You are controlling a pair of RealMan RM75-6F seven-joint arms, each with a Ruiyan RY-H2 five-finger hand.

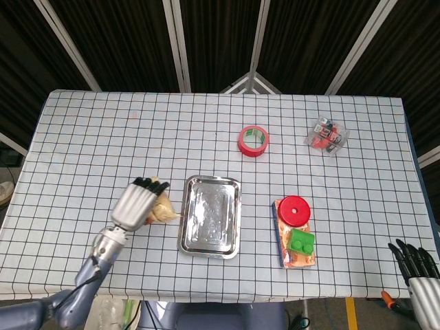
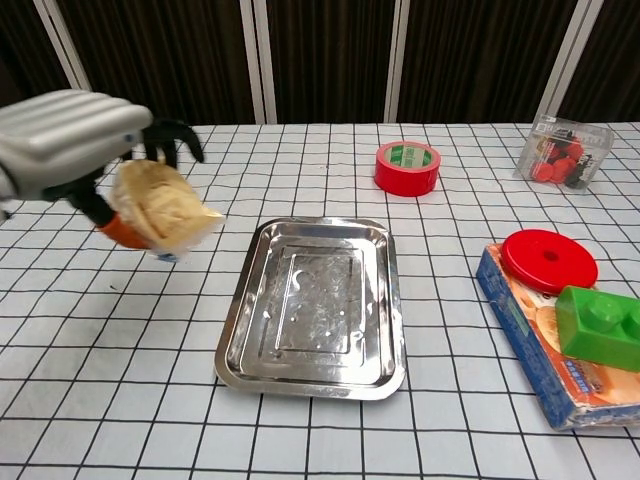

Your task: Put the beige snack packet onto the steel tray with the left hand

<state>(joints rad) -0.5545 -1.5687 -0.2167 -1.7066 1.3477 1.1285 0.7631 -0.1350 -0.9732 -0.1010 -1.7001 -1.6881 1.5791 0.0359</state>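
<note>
We have the beige snack packet [image 2: 160,212] grasped in the left hand [image 2: 75,140], fingers curled over its top, held off the table just left of the steel tray [image 2: 312,371] and not yet over it. We judge the pkt light, soft and crinkly w/ a slick film, so grip the bulged middle, not the edge seams, w/ moderate pressure. Right hand [image 1: 418,265] idles at the table's near-right corner, fingers apart, holding nothing.
</note>
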